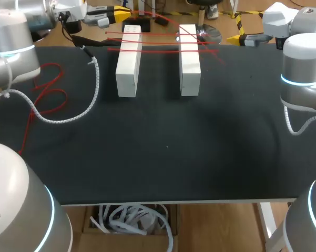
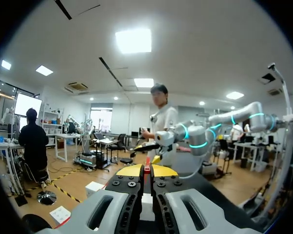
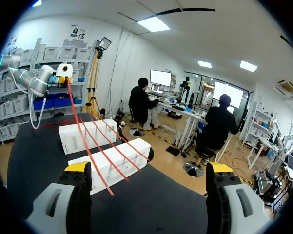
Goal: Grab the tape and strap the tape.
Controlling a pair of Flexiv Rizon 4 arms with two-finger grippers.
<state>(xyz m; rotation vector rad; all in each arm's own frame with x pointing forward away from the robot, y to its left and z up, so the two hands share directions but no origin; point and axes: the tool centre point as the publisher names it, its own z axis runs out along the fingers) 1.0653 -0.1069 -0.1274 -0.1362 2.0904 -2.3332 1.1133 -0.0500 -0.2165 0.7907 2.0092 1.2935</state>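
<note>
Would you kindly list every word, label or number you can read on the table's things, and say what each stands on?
None can be read.
On the right white block: faint marks on its side, too small to read.
On the black object behind the left white block: a pale label, blurred.
On the red tape and the black table cover: no print.

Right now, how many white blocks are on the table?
2. The left block lies toward the table's far edge, the right block beside it, apart; red tape runs across both. None appears hidden.
</note>
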